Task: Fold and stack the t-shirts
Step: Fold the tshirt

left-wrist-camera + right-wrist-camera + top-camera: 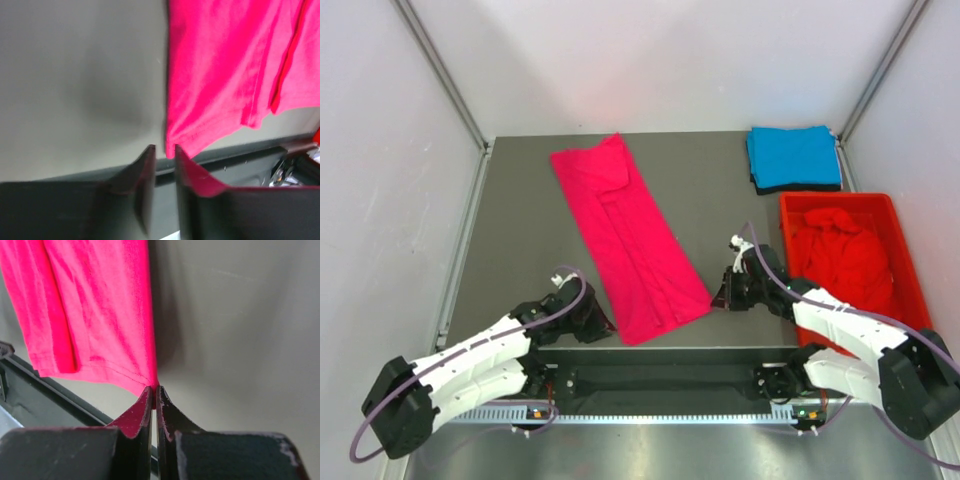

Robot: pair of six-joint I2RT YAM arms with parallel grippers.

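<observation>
Pink t-shirt point(630, 240) stretched out as a long strip, a gripper at each near corner.

It lies flat and slantwise on the grey table point(520, 230), folded lengthwise, its far end towards the back left and its near end by the front edge. The right gripper point(154, 388) has its fingers pressed together on the near right corner, the cloth running straight into the pinch. The left gripper point(164, 147) sits at the near left corner with only a narrow slit between its fingers; the cloth tip reaches the slit, though the blurred wrist view doesn't show whether it is caught. A folded blue t-shirt point(793, 155) rests at the far right corner, well apart. Nearer, along the right side, red t-shirts point(840, 255) lie crumpled in a red crate point(835, 200).
</observation>
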